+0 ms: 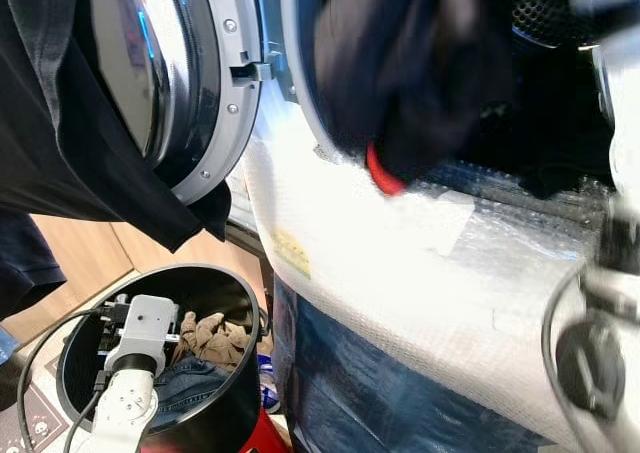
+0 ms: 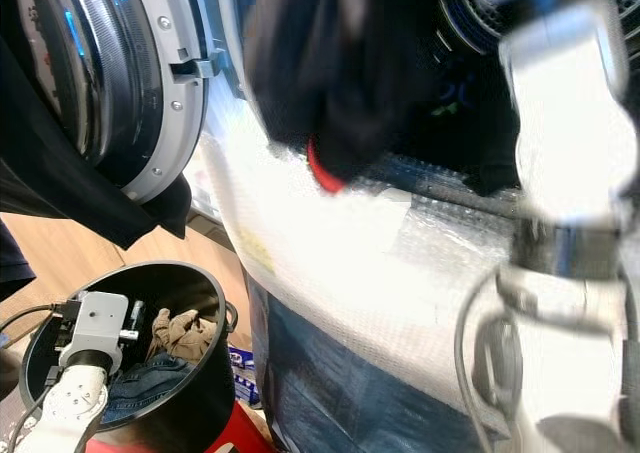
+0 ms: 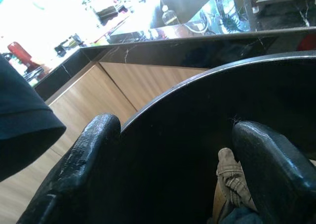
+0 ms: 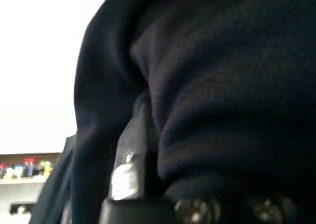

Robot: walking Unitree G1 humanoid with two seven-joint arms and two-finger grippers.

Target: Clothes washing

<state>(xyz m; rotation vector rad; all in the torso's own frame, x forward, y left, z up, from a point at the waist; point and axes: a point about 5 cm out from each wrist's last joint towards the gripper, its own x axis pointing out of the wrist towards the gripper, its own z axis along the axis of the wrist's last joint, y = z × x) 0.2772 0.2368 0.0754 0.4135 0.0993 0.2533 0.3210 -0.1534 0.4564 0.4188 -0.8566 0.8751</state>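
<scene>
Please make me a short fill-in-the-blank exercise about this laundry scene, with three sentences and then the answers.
1. The washing machine door stands ____.
2. The left claw hangs over the black laundry bucket, and its two fingers are ____.
3. The dark garment at the drum opening has a trim coloured ____.

Answers: open; open; red

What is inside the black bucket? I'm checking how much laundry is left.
In the black bucket: a tan cloth and blue jeans, with the left tool open above them. Anything beneath is covered.
</scene>
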